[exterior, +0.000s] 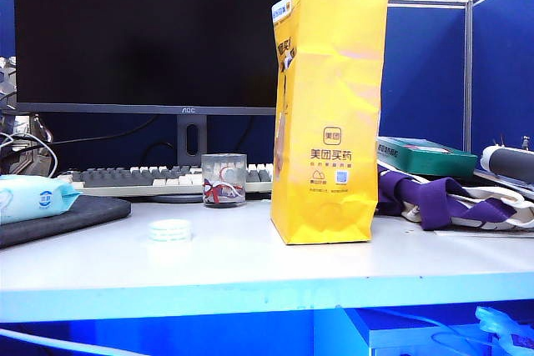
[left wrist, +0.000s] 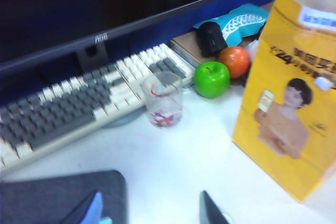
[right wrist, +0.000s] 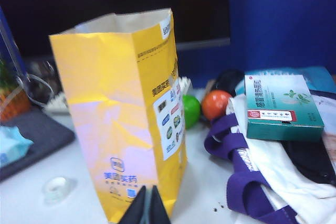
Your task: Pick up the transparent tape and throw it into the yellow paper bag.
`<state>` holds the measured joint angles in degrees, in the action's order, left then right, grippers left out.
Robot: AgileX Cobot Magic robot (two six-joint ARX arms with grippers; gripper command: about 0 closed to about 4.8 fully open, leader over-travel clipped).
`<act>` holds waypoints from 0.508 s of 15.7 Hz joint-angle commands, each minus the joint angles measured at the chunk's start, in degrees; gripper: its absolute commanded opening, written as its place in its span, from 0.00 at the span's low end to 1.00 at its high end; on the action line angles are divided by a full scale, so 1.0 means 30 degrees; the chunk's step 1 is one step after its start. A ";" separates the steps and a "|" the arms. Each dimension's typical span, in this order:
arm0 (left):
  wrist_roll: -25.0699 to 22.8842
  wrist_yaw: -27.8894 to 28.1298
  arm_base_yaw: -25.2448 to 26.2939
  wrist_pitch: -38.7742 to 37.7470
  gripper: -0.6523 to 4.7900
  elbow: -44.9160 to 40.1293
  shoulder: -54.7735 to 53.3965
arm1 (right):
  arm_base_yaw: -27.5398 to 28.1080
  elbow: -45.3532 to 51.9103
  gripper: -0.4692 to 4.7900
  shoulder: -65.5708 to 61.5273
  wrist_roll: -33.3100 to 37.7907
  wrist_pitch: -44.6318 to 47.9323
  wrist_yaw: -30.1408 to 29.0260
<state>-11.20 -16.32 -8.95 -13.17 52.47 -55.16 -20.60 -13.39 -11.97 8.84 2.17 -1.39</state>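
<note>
Lying flat on the bench left of the yellow paper bag, the transparent tape is untouched. Left end effector shows parted fingers, holding nothing; right end effector sits pinched together just before the bag, empty.

**Count of things on the desk**

Taking the yellow paper bag as the landmark, there is one bag.

- In front of it and to the side lies one transparent tape.
- Beside it, toward the keyboard, stands one glass cup; one keyboard and one monitor are behind.
- Behind the bag are two round fruits: one green apple and one orange.
- On its other side lies one green box on one purple-handled cloth bag.
</note>
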 commanded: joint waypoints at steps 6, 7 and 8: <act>-0.1654 -0.2630 -0.0284 -0.3016 1.00 0.0153 -0.2710 | -0.0058 -0.8947 0.09 -1.4710 -0.0146 -0.1122 -0.8255; -0.1880 -0.2572 -0.0444 -0.2914 1.00 0.0153 -0.3031 | -0.0073 -0.9449 0.09 -1.5263 -0.0153 -0.1253 -0.8502; -0.2339 -0.2565 -0.0590 -0.2747 1.00 0.0160 -0.3577 | -0.0124 -1.0025 0.09 -1.5919 -0.0146 -0.1239 -0.8736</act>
<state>-16.62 -23.46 -10.39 -22.26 52.82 -64.82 -20.73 -42.04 -58.65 8.49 -2.04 -26.24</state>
